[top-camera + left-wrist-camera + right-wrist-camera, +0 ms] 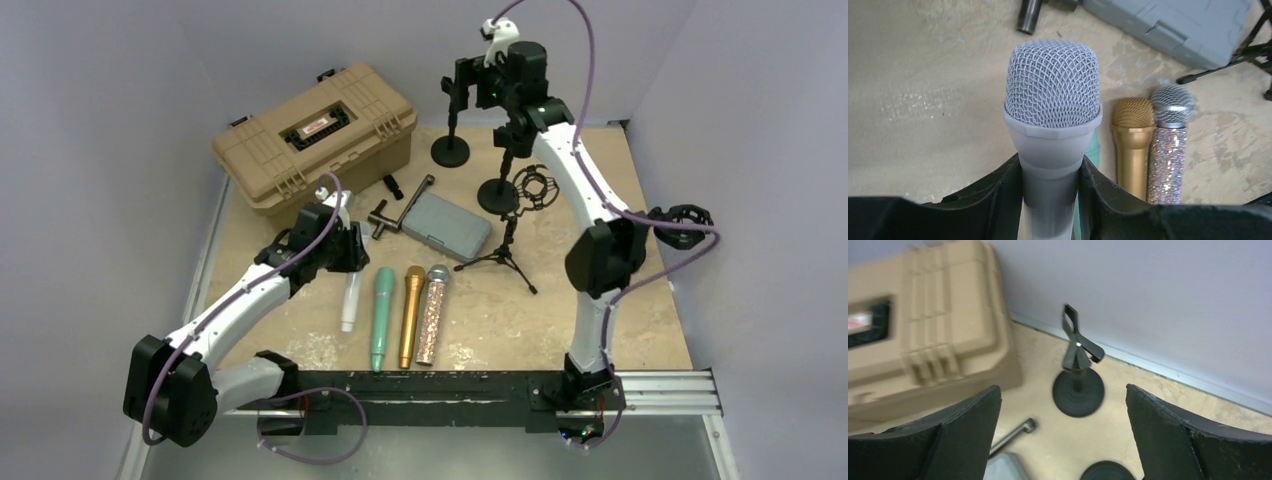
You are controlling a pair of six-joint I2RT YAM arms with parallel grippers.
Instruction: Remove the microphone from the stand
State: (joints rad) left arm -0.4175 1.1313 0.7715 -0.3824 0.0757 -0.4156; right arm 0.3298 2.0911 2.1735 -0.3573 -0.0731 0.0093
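The left end effector (1050,176) is clamped on the grey microphone (1053,95), one finger on each side of the handle just below the mesh head. The microphone is off its stand, low over the worktop (620,300) at the left end of a row formed by a teal microphone (382,315), a gold microphone (1132,140) and a glittery microphone (1168,145). Whether its tail touches the worktop cannot be told. The right end effector (1063,392) is spread wide, gripping nothing, high above the round-based stand (1077,352), whose clip is empty, near the back wall. A tan case (923,330) sits left of the stand.
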